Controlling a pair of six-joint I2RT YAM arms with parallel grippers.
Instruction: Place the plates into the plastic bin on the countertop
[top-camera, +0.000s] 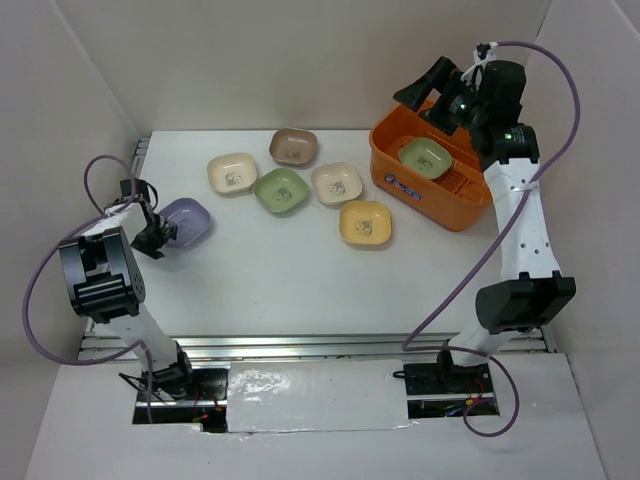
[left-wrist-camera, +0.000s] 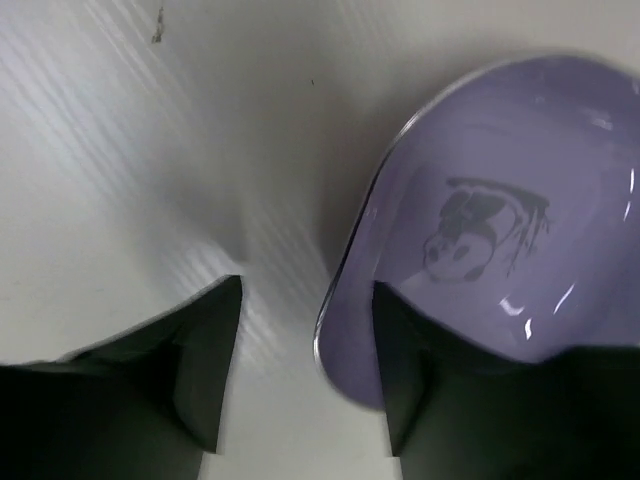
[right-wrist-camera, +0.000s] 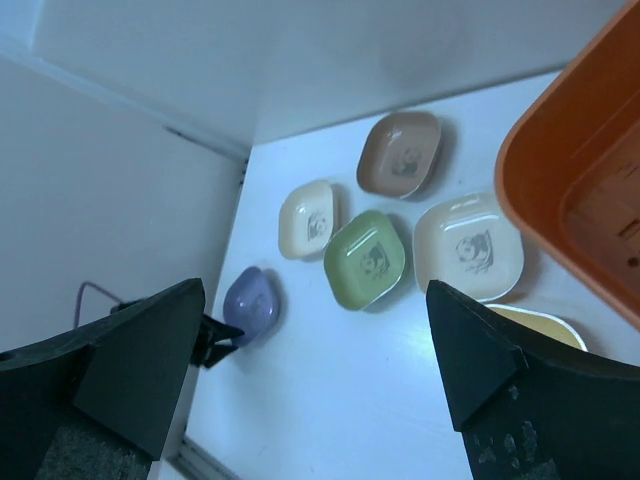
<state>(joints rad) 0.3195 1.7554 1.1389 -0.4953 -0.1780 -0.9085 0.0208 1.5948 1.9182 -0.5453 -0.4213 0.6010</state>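
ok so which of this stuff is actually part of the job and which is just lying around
Job: lavender plate, left cream plate, brown plate, green plate, right cream plate, yellow plate, all on the countertop; pale green plate inside the orange bin.
Lying about: purple cables, shiny sheet at the near edge.

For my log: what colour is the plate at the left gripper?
Lavender plate, dark panda-like centre mark; clearest in the left wrist view.

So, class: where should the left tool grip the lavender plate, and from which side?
Probably the rim nearest the left arm, from above: the lavender plate lies flat and shallow, so only its rim fits between the left tool's fingers, one inside, one outside.
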